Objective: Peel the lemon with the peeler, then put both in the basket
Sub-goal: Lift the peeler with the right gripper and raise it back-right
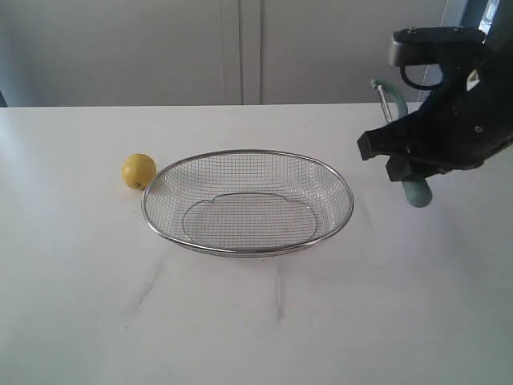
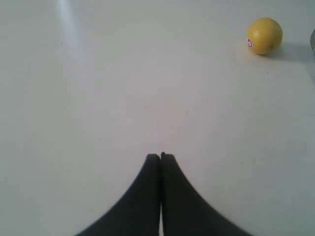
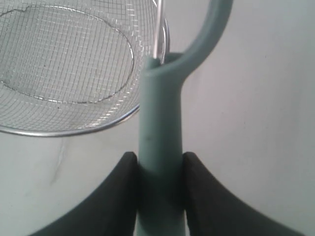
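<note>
A small yellow lemon (image 1: 139,171) rests on the white table just left of the wire mesh basket (image 1: 248,203), which holds nothing. In the left wrist view the lemon (image 2: 264,35) shows a small red sticker and lies well away from my left gripper (image 2: 160,156), whose fingers are pressed together with nothing between them. My right gripper (image 3: 158,160) is shut on the teal handle of the peeler (image 3: 160,128), held above the table to the right of the basket (image 3: 64,73). In the exterior view the peeler (image 1: 417,192) pokes out on both sides of the dark right arm.
White table surface (image 1: 256,321) spreads around the basket, with faint scuff marks (image 1: 148,289) in front of it. A pale wall runs along the table's far edge.
</note>
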You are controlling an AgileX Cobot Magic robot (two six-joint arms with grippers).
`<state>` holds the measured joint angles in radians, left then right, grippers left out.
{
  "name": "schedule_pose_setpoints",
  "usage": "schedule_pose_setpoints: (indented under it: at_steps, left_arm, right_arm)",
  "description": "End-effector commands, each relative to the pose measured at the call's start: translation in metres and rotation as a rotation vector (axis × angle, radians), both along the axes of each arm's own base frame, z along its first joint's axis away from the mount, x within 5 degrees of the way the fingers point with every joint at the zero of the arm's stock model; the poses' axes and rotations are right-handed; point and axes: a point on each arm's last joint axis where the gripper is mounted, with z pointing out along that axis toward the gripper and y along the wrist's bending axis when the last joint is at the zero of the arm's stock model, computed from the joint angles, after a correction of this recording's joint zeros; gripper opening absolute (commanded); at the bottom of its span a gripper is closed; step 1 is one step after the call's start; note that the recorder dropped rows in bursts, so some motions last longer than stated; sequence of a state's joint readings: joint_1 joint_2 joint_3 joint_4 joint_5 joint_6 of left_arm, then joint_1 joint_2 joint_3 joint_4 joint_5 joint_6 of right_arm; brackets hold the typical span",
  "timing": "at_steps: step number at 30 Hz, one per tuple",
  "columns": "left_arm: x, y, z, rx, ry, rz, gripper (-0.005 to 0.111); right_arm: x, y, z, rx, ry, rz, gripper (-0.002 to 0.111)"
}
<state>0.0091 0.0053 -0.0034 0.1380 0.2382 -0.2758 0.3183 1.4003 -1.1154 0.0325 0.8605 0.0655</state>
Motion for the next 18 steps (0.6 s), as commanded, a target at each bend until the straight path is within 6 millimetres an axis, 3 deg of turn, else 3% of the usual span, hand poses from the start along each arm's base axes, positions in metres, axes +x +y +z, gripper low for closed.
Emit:
schedule_pose_setpoints:
  at_steps: [1, 5, 18]
  left_arm:
    - [0.000, 0.000, -0.001, -0.009, -0.001, 0.003, 0.000]
    - [0.000, 0.000, -0.001, -0.009, -0.001, 0.003, 0.000]
    - [0.000, 0.000, -0.001, -0.009, -0.001, 0.003, 0.000]
  right_arm:
    - [0.025, 0.008, -0.004, -0.031, 0.012, 0.043, 0.000]
    - [0.043, 0.014, -0.020, -0.034, 0.034, 0.038, 0.000]
    - [0.045, 0.015, -0.021, -0.033, 0.032, 0.038, 0.000]
